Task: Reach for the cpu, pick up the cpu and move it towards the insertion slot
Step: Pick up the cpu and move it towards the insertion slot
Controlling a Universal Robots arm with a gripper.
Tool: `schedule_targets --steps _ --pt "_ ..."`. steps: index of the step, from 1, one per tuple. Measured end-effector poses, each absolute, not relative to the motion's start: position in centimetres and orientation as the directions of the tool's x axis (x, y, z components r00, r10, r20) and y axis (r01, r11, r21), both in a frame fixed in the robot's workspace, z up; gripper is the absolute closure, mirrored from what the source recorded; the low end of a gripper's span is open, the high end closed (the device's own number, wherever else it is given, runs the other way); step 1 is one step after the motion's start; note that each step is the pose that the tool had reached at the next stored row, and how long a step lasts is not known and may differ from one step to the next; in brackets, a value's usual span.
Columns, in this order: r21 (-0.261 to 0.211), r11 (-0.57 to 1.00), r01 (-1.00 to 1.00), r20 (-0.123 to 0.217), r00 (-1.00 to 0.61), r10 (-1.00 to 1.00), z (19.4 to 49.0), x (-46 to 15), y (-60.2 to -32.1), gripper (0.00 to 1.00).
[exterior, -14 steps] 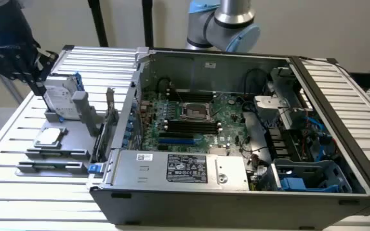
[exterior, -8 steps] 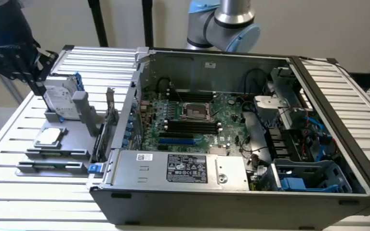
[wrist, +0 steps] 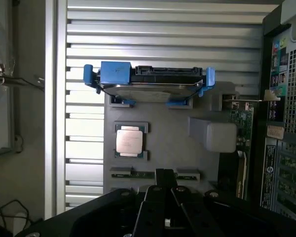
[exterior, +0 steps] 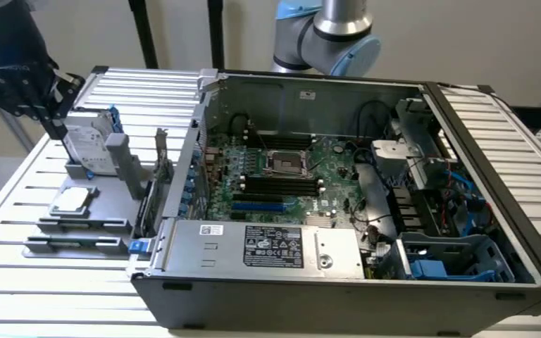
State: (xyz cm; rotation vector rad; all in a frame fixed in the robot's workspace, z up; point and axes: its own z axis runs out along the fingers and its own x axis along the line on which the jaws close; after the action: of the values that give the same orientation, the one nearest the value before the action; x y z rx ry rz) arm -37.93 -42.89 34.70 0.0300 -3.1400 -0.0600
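Note:
The cpu (exterior: 73, 200) is a small flat silver-grey square lying in a holder on the grey fixture (exterior: 110, 211), at the exterior view's left, outside the computer case. In the wrist view the cpu (wrist: 129, 140) lies a little ahead of my gripper (wrist: 165, 174) and off to one side. My gripper (exterior: 45, 111) hangs high above the fixture, near the upright hard drive. Its fingers are shut together with nothing between them. The insertion slot (exterior: 287, 163), a shiny metal frame with a dark centre, sits on the green board inside the open case.
An upright silver hard drive (exterior: 92, 144) in a blue frame (wrist: 148, 81) stands on the fixture beyond the cpu. A grey block (wrist: 212, 134) and a card (exterior: 160, 176) stand between fixture and case wall. The slatted table (exterior: 26, 282) carries everything. Black memory slots (exterior: 280, 186) flank the socket.

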Motion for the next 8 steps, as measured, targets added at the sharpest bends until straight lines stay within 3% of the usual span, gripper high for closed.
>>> schedule_targets --steps 8 --pt "0.038 0.999 -0.019 0.000 -1.000 -0.019 34.7 -40.2 -42.8 0.89"
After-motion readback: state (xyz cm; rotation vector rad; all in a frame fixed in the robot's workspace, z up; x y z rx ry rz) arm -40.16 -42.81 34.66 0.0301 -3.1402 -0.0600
